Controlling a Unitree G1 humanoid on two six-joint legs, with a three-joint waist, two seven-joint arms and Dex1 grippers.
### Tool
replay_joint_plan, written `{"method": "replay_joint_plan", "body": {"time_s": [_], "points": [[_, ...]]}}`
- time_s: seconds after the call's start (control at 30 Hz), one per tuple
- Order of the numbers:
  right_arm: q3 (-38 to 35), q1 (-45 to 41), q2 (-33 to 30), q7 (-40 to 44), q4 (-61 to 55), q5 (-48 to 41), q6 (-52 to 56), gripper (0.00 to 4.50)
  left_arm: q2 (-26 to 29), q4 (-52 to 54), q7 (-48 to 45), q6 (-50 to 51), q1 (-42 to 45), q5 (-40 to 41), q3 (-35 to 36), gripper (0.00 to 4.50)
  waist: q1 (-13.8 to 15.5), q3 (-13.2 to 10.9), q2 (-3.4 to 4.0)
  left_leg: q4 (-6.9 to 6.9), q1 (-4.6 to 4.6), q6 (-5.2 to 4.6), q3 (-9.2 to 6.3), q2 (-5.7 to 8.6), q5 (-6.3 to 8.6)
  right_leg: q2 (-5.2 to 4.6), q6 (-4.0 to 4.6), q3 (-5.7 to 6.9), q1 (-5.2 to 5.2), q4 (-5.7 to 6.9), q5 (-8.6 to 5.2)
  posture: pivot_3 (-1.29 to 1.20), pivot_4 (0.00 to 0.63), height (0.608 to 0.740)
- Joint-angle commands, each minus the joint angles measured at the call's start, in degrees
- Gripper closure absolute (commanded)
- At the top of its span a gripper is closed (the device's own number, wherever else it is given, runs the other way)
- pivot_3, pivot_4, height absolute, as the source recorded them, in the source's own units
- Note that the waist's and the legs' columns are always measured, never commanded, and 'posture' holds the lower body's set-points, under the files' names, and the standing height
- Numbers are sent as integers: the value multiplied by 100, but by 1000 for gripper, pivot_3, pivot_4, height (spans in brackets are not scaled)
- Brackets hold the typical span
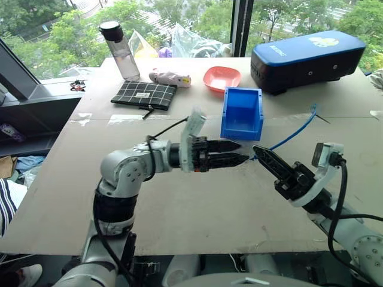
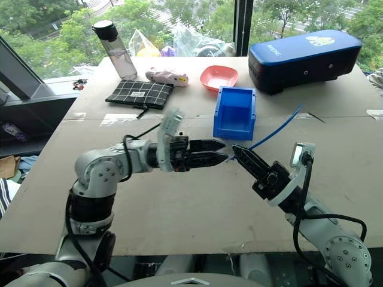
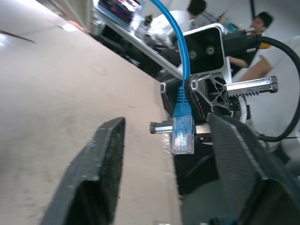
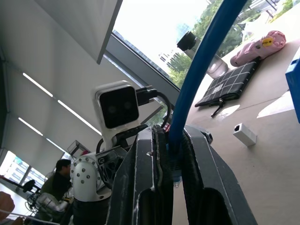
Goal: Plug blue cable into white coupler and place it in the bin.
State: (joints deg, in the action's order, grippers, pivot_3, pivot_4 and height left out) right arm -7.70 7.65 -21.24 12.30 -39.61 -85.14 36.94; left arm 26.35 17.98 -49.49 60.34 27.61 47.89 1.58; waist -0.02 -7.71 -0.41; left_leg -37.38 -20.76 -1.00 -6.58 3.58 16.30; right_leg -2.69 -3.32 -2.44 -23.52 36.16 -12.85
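A wide tabletop (image 1: 179, 203) carries a blue bin (image 1: 242, 113) near its middle. In front, the left tool (image 1: 237, 153) stands spread wide, empty. The right tool (image 1: 261, 153) pinches the blue cable (image 1: 293, 134) near its plug. A white coupler (image 4: 245, 134) lies on the tabletop.

Ahead of my grippers: the bin (image 1: 242, 113) blocks the way, the red bowl (image 1: 221, 78) behind it.
Right side: blue cable (image 1: 293, 134) crosses the table (image 1: 179, 203).
Near side: open board.
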Motion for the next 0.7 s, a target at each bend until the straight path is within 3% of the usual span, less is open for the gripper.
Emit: {"method": "replay_joint_plan", "body": {"time_s": [0.03,0.27,0.7], "points": [[-112,-18,-70,144,-51,-35,-158,4500,519,118,226,-1345,-589,-1028,326,473,-20,0,0,1,0,0,0,-1,0,0,0,0,-1,0,0,0,150,740],[-12,-205,-37,128,125,126,-246,4500,872,-1653,457,-3578,-755,-2766,81,473,101,0,0,1,-6,-2,0,9,1,-10,1,8,3,-10,1,0,150,740],[-84,152,-140,-63,-249,245,-354,4500,188,-6212,-783,-6207,1644,-4135,-894,473,66,2,-10,-1,-16,-5,-8,16,2,-15,-2,17,0,-12,3,0,150,740]]}}
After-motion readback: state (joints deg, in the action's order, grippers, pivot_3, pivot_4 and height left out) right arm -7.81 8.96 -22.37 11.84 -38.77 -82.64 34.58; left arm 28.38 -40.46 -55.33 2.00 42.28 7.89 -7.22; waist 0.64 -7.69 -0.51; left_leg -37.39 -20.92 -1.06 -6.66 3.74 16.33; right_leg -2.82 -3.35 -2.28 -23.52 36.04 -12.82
